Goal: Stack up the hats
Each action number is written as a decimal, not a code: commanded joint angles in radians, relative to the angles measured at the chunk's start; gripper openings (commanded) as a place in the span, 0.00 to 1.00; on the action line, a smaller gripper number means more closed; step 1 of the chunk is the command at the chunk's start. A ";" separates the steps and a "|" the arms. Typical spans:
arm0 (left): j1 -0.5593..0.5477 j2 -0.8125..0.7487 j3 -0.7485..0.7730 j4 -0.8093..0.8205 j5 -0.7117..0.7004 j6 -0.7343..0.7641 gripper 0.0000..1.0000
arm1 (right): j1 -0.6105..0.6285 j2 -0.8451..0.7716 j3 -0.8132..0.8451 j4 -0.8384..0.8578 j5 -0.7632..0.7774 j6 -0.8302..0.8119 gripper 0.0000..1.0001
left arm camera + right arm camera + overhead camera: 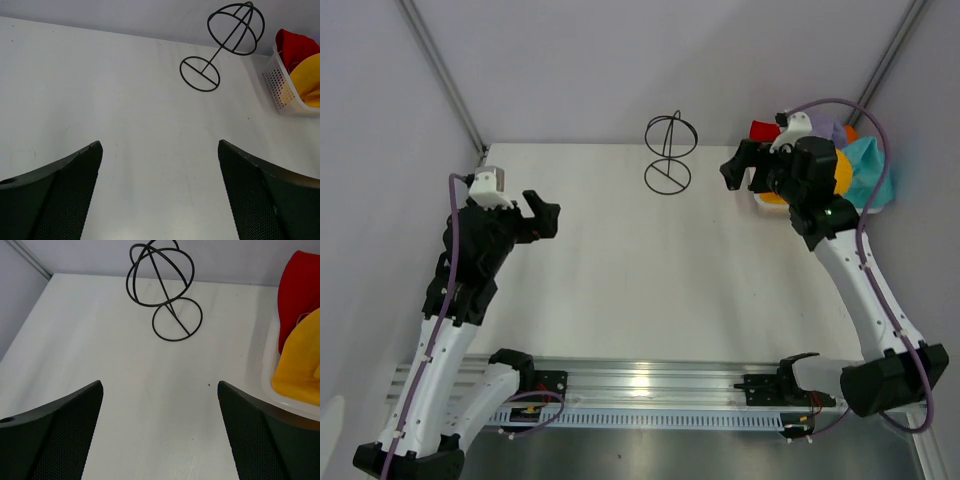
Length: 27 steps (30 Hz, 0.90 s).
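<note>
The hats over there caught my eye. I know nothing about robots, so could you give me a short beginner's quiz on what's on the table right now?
1. True or false: the red hat is already sitting on the wire stand.
2. Which one lies right beside the red hat in the basket? A) a yellow hat B) a black hat C) a white hat
3. Fill in the blank: the left pincer and the right pincer are both ____, with nothing between their fingers.

Key: 1 false, it is in the basket and the stand is bare; 2 A; 3 open.
</note>
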 commanded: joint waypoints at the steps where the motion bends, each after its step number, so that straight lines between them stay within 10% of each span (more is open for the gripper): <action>1: -0.005 -0.028 -0.021 0.015 -0.009 -0.002 0.99 | 0.035 0.090 0.133 0.046 0.063 -0.087 1.00; 18: -0.005 -0.043 -0.075 -0.010 0.129 0.111 0.99 | 0.003 0.829 0.768 0.037 -0.070 -0.188 1.00; 27: -0.005 0.012 -0.056 -0.004 0.109 0.116 1.00 | -0.003 0.892 0.767 0.068 -0.211 -0.303 0.99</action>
